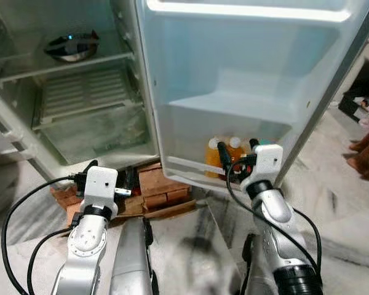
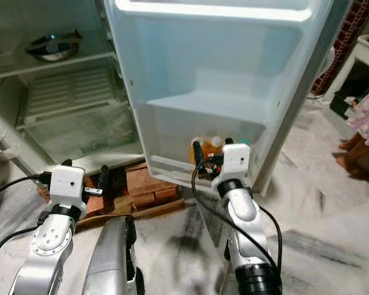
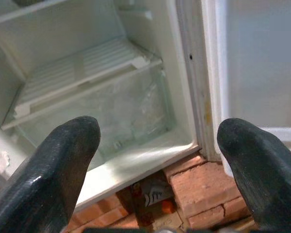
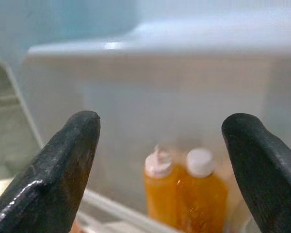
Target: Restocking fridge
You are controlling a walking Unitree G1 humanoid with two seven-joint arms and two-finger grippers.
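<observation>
The fridge stands open, its door (image 1: 246,74) swung out in front of me. Two orange bottles with white caps (image 4: 160,191) (image 4: 201,194) stand side by side in the lowest door shelf (image 1: 190,165). My right gripper (image 4: 160,141) is open and empty, a short way in front of that shelf and pointing at the bottles (image 1: 216,152). My left gripper (image 3: 155,145) is also open and empty. It is held low, before the fridge's bottom edge, and points at the clear crisper drawer (image 3: 111,111).
A steel bowl (image 1: 72,47) sits on an upper glass shelf. The fridge rests on red bricks (image 1: 163,184) on a marble floor. Someone's floral clothing and feet (image 2: 360,123) are at the far right, beside a white stand (image 2: 366,52).
</observation>
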